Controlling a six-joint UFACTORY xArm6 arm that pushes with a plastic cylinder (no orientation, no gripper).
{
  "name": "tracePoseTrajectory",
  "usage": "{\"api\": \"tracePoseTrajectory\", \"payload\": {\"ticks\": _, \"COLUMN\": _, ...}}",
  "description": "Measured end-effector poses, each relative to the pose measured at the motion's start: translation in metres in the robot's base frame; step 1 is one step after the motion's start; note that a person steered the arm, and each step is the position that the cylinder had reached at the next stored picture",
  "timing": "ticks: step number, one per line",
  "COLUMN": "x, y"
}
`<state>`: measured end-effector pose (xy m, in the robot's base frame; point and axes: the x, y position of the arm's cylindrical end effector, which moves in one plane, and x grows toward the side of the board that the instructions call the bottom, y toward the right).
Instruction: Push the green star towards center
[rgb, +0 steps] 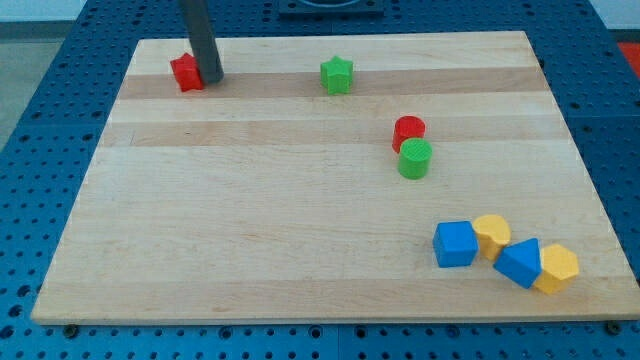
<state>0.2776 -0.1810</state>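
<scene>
Progress, nil as we judge: green star (337, 75) near the table's (250, 250) top edge, uncentred; my tip (211, 77), our jawless end effector holding nothing, well left of the star, touching red block (186, 72).

You're looking at a lab or robotics test bench. A pale wooden table (300, 250) lies on a blue perforated base (40, 150) whose regular grid of holes shows at 9, 3 and 6 o'clock. Small coloured blocks (505, 255) cluster toward 4 o'clock, like test props.
</scene>
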Motion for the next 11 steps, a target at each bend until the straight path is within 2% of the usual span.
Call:
{"api": "tracePoseTrajectory", "payload": {"ticks": 1, "x": 0.004, "y": -0.009}}
{"api": "tracePoseTrajectory", "payload": {"ticks": 2, "x": 0.041, "y": -0.015}}
{"api": "tracePoseTrajectory", "payload": {"ticks": 3, "x": 0.05, "y": -0.015}}
{"api": "tracePoseTrajectory", "payload": {"ticks": 4, "x": 0.05, "y": -0.015}}
{"api": "tracePoseTrajectory", "payload": {"ticks": 5, "x": 0.046, "y": 0.035}}
{"api": "tracePoseTrajectory", "payload": {"ticks": 7, "x": 0.045, "y": 0.046}}
{"api": "tracePoseTrajectory", "payload": {"ticks": 8, "x": 0.012, "y": 0.063}}
{"api": "tracePoseTrajectory", "payload": {"ticks": 9, "x": -0.038, "y": 0.105}}
{"api": "tracePoseTrajectory", "payload": {"ticks": 10, "x": -0.051, "y": 0.182}}
{"api": "tracePoseTrajectory", "payload": {"ticks": 11, "x": -0.053, "y": 0.197}}
